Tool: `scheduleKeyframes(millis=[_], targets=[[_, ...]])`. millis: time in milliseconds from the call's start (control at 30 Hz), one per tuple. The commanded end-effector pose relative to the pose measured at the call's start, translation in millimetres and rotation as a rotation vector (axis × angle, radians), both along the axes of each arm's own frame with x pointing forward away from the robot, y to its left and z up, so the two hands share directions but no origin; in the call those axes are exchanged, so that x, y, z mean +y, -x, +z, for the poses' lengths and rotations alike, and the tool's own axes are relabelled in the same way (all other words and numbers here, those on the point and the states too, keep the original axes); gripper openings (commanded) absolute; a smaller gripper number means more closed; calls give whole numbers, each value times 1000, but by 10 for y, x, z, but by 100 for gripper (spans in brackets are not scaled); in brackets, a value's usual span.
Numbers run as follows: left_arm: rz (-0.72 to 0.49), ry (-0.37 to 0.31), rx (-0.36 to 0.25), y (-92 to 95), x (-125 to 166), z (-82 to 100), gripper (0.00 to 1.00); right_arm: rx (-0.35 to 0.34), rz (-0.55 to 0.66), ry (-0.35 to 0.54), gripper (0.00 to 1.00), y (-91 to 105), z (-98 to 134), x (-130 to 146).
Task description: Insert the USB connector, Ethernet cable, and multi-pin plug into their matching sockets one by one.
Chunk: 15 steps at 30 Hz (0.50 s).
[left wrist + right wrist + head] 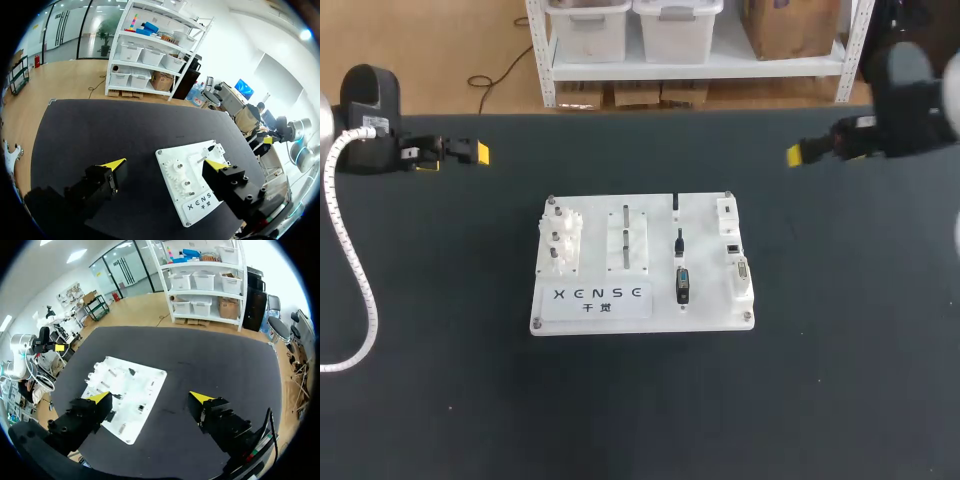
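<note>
Quick rundown: the white board (640, 265) sits pretty much in the middle of the black counter (840, 380), square to its edges. On the half of the board toward the counter's right edge there's a column of three dark plugs:
- a slim plug (675, 204) closest to the far edge
- a small plug (678, 242) in the middle, all black
- a chunky plug (683, 285) closest to the near edge

Honestly they're too small to say which of the first two is the USB and which is the Ethernet. The chunky one looks like the multi-pin.

Just beside them, along the board's right-hand rim, runs the row of sockets (733, 248) in white blocks, and none of the plugs is in a socket. Toward the counter's left edge the board carries some white gears (560, 240), with two slotted white blocks (628, 236) next to those.

Both arms are well apart from the board. The left end effector (455, 158) hangs over the far-left corner of the counter, fingers spread wide and gripping nothing. The right end effector (150, 397) is over by the far-right corner, also released and empty. From its wrist camera the board shows ahead of its fingers. A white ribbed hose (362, 275) from the left arm loops over the counter's left edge.
</note>
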<state>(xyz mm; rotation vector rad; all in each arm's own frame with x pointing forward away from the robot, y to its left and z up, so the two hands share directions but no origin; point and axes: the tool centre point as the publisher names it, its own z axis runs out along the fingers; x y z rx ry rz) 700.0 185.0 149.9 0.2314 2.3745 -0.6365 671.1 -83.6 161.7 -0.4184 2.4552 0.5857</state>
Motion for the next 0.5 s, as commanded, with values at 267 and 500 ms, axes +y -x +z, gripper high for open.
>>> scheduleKeyframes(millis=[267, 500], targets=[[0, 0, 0, 0, 0, 0, 100, 13, -251, 485, 100, 176, -211, 999], [0, 0, 0, 0, 0, 0, 100, 82, -321, 562, 100, 36, -421, 1115]])
